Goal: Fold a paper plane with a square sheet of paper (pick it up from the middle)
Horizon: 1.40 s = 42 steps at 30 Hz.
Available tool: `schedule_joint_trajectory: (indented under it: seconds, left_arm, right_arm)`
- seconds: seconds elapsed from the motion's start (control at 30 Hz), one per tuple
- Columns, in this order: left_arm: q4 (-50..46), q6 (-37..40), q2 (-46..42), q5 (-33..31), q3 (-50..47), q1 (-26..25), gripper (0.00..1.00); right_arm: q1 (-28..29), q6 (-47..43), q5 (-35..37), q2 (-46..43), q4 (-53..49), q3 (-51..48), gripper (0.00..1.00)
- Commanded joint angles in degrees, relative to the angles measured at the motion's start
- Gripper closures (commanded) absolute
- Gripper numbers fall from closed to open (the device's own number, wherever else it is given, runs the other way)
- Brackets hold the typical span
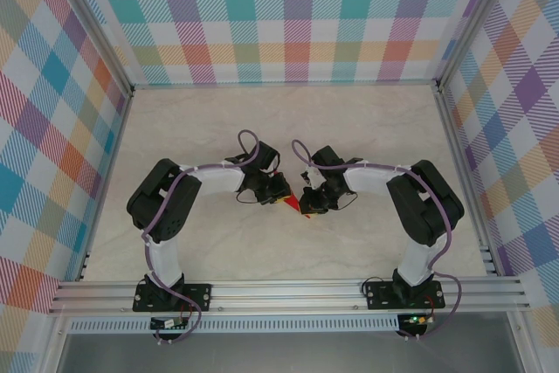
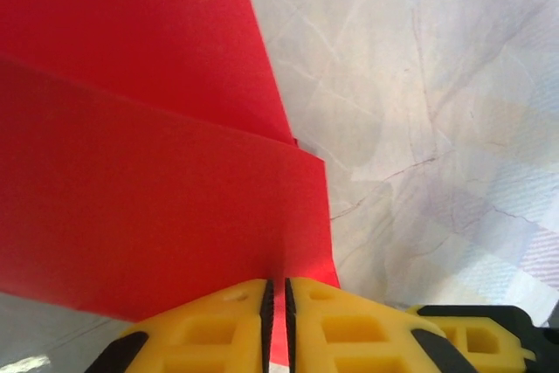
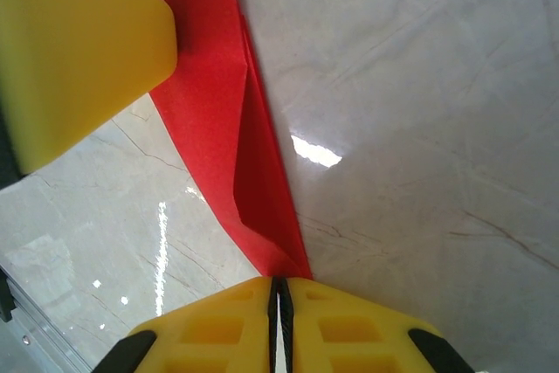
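At the middle of the pale marbled surface (image 1: 262, 120), the left fingers (image 2: 218, 329) and right fingers (image 3: 349, 329) are at the folded red paper (image 1: 291, 207) between them (both pairs nearly closed on it); plaid walls (image 1: 279, 15) stand well apart.

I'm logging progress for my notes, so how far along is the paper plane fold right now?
Done: the red sheet is already folded, with overlapping layers and a crease running down it. Under way: the left gripper and right gripper are each slightly open at an edge of it. Left: it doesn't look like a finished dart with two wings, so more folds likely remain.
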Motion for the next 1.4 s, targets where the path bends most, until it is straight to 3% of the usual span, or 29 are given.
schedule_joint_trajectory:
  seconds: [0.0,0.27,0.57,1.37]
  left_arm:
    - [6.1,0.8,-3.8,1.0,-2.7,-0.4,0.82]
    - [14.1,-2.3,-6.9,3.6,-9.3,-2.0,0.81]
    - [16.3,-2.3,-4.9,3.0,-9.4,-5.5,0.84]
    - [7.8,1.7,-0.6,-5.8,-6.3,-5.0,0.88]
  right_arm:
    - [-0.3,0.0,1.8,2.7,-3.2,-1.1,0.88]
    - [-0.4,0.6,2.5,3.6,-3.3,-0.9,0.90]
    - [-0.4,0.9,2.5,3.9,-3.5,-0.9,0.92]
    - [-0.8,0.7,3.9,3.9,-4.5,-2.2,0.93]
